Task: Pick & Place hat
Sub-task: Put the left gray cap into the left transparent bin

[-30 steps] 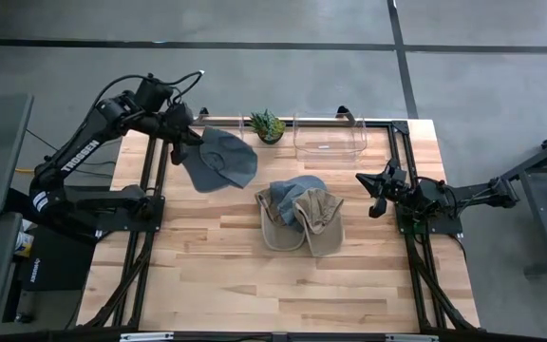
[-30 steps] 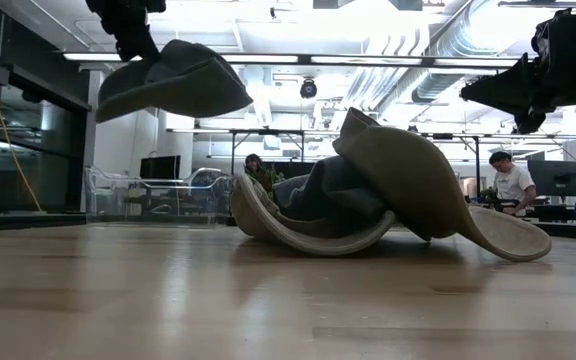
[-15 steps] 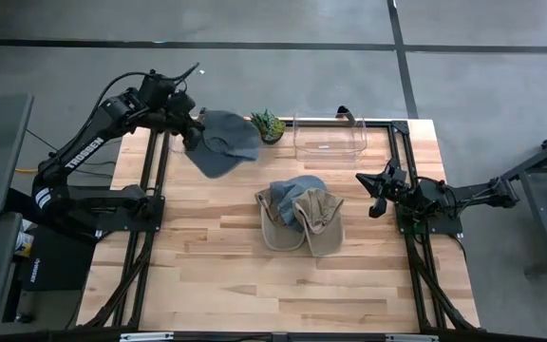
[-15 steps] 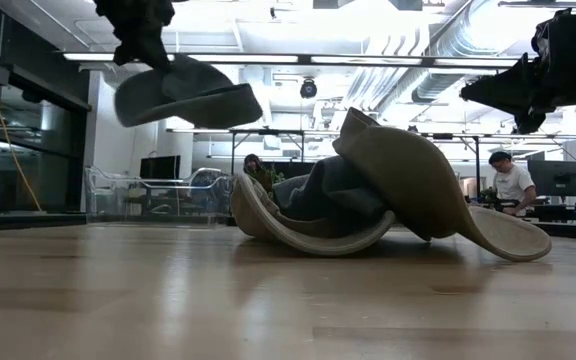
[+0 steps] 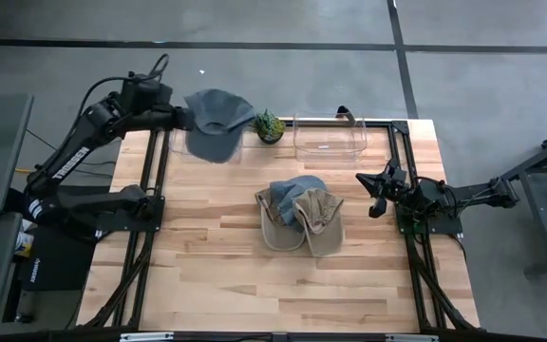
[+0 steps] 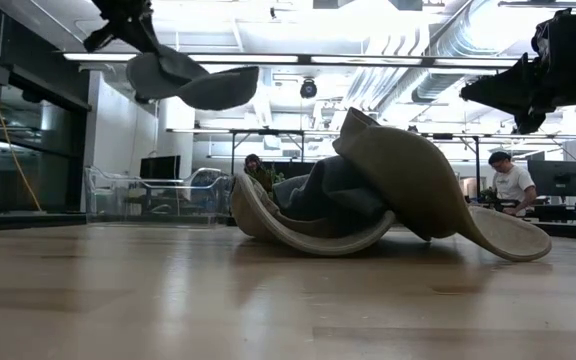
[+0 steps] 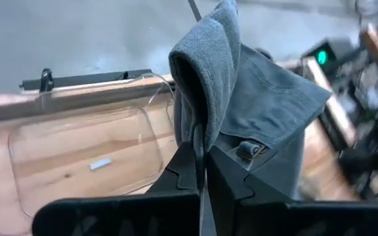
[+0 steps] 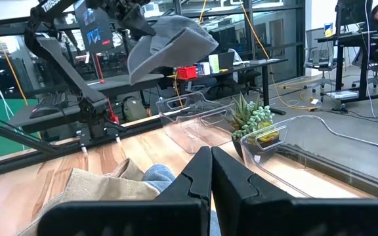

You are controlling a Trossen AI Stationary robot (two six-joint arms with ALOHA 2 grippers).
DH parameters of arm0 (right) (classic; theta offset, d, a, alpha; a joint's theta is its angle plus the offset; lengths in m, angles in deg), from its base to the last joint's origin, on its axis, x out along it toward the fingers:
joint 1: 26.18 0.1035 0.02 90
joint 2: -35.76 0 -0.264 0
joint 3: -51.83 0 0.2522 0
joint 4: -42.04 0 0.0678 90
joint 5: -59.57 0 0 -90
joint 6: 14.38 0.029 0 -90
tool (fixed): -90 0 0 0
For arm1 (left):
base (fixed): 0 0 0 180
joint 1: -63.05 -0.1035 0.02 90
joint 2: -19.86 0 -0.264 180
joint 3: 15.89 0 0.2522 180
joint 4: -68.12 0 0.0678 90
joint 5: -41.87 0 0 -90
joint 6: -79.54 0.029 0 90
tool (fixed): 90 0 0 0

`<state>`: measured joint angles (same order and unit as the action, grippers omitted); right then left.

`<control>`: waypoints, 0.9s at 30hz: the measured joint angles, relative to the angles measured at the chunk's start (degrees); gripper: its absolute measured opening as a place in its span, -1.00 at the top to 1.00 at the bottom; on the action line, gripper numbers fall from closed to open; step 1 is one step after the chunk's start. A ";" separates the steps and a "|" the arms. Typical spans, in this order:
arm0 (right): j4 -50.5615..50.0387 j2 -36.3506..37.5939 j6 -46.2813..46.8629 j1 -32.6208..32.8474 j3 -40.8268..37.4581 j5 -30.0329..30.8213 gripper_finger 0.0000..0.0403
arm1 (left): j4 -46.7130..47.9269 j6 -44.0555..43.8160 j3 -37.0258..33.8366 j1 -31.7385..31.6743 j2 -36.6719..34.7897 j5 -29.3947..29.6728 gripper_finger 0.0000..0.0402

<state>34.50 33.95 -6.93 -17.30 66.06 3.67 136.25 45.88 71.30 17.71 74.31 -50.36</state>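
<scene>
1. A grey concrete floor [image 5: 254,24] crossed by dark seam lines surrounds the wooden table [image 5: 254,275].
2. Long ceiling light strips [image 6: 368,60] and silver ducts [image 6: 448,50] run overhead.
3. Glass partitions [image 6: 28,150] line one side.
4. Desks with monitors [image 6: 558,178] stand behind; a person [image 6: 511,182] sits there.

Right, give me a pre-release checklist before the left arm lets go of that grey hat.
1. Grip: left gripper shut on the grey hat: ok.
2. Hat clear of the table: it hangs in the air in the low view: ok.
3. Hat over the left clear bin: it seems to overlap the bin, centring uncertain: cannot tell.
4. Bin free inside: only a small label shows on its floor: ok.
5. Small plant apart from the hat: close beside it, not touching: ok.
6. Right gripper parked at the table's right edge, away from the drop: ok.
</scene>
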 joint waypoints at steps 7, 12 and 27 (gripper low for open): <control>0.01 -0.01 0.00 -0.01 0.00 0.00 1.00 | 1.65 -11.30 -0.01 0.00 -3.47 4.88 1.00; 0.01 -0.01 0.00 -0.02 0.00 0.00 1.00 | 1.93 -16.97 -2.14 0.02 -6.32 8.75 1.00; 0.01 0.01 0.00 -0.02 0.00 -0.01 1.00 | -23.07 -50.47 -34.47 0.02 -25.05 18.73 1.00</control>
<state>34.51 33.96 -6.93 -17.31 66.06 3.65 113.17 -4.60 36.83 17.73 49.26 -31.63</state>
